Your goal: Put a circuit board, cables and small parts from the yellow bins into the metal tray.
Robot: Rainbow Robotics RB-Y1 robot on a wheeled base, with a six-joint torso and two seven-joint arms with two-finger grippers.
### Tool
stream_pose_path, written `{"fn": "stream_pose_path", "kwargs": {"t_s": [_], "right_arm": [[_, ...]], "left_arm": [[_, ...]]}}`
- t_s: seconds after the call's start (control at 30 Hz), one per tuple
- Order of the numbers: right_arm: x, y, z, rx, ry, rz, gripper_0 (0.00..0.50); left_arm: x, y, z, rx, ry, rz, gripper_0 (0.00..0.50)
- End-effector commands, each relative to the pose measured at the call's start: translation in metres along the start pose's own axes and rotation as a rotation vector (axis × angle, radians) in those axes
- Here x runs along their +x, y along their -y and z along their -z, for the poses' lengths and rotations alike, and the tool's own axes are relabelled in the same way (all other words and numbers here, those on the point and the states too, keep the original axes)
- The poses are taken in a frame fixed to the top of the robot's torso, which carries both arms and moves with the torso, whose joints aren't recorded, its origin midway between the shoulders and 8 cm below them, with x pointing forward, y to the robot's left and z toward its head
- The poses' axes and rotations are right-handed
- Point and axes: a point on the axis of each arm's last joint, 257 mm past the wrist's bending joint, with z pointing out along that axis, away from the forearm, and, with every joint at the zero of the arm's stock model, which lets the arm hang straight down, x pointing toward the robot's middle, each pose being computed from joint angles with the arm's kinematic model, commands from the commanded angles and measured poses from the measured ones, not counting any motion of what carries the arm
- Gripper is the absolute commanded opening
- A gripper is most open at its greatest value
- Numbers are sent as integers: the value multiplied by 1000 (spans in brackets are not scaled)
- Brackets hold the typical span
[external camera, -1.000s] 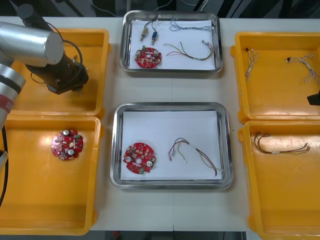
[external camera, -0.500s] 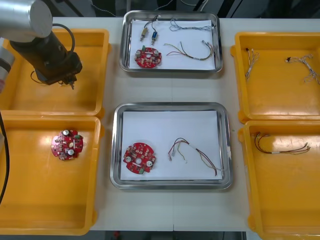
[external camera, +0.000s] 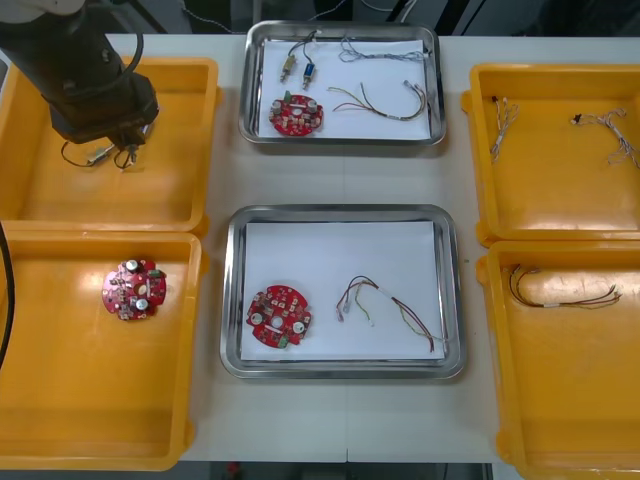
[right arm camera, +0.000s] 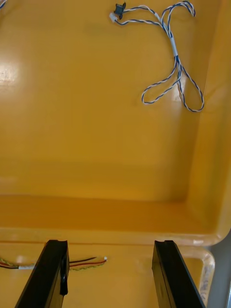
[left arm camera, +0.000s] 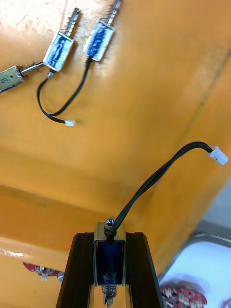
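Note:
My left gripper point(left arm camera: 109, 240) is shut on a small metal part point(left arm camera: 109, 262), and the part's black cable point(left arm camera: 154, 185) arcs away from the fingers. It hangs over the far left yellow bin point(external camera: 190, 120), where the left gripper point(external camera: 125, 152) shows below the arm. Three more small metal parts point(left arm camera: 60, 50) lie on that bin's floor. The near metal tray point(external camera: 232, 290) holds a red circuit board point(external camera: 278, 318) and a red and yellow cable point(external camera: 390, 308). My right gripper point(right arm camera: 110, 244) stands open over a right-hand bin, with nothing between its fingers.
A second metal tray point(external camera: 245, 90) at the back holds a board, cables and small parts. Another circuit board point(external camera: 133, 290) lies in the near left bin. A twisted blue and white cable point(right arm camera: 173, 53) lies beyond the right fingers, and a red and yellow cable point(right arm camera: 86, 263) lies near them.
The left arm has swung back and to the left over the far left bin. The dark tip of the right arm at the view's right edge has gone.

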Motion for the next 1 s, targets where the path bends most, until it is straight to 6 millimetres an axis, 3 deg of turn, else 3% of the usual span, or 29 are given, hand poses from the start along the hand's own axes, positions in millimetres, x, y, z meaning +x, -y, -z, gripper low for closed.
{"fn": "stream_pose_path", "kwargs": {"t_s": [0.03,0.3,0.47,0.7,1.0], "right_arm": [[-40,17,14,64,56,11,500],[-65,21,2,78,76,9,500],[-74,26,-6,71,93,4,500],[-84,29,-19,64,115,19,500],[-97,38,-36,74,158,31,500]], "left_arm": [[-3,21,37,55,81,-39,0],[40,80,35,128,108,-139,0],[78,118,27,147,86,-189,0],[122,139,1,121,44,-268,0],[154,157,-43,116,61,-361,0]]}}
